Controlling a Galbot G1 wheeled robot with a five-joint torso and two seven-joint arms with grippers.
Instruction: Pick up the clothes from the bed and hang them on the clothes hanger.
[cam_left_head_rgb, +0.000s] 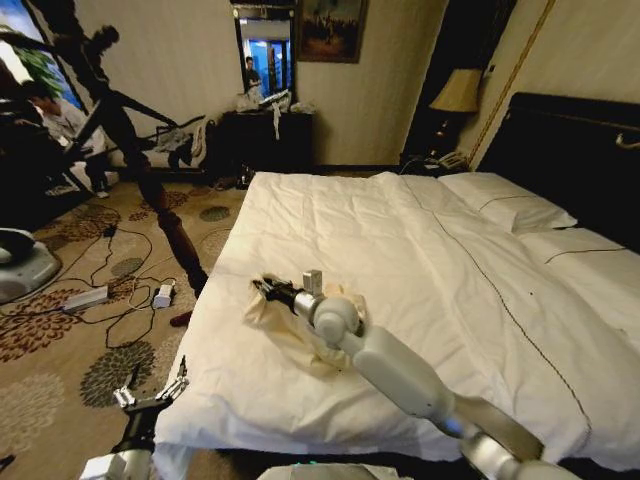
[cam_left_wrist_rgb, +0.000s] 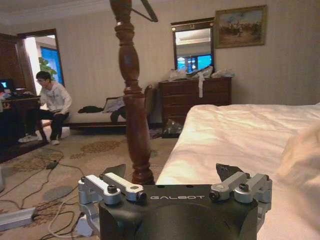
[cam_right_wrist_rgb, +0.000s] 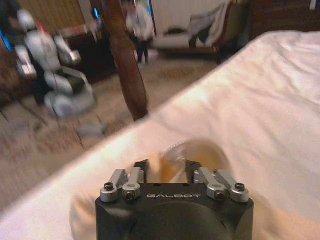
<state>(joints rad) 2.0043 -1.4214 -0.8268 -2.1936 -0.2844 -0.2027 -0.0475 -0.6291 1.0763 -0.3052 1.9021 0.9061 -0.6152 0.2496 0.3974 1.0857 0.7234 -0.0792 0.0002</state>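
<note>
- bed: white duvet, takes up most of the head view. Near-left corner is where the work is; the left edge drops to patterned carpet.
- coat stand: tall dark branched post on the carpet, just off the bed's left edge. Turned wooden column is close in the left wrist view, so it is the main thing to clear when swinging left.
- clothes: cream shirt, crumpled in a low heap on the duvet near the front-left corner, close to the edge but fully on the bed.
- right gripper: arm reaches across from lower right, tips down at the heap's top-left part. Right wrist view shows fingers parted with a cream fold between them, letting go of it as far as I can judge.
- left gripper: low beside the bed's front-left corner, over the carpet, fingers spread, holding nothing.
- step in hand, my read: let go of the shirt. Best to open wide and avoid catching the duvet under it. Then lift the hand straight up before going sideways.
- room: open duvet to the right and behind the heap. Left side is tight: bed edge, stand, cables and power strip on the floor.
- clothes hanger: can't pick it out for sure.
</note>
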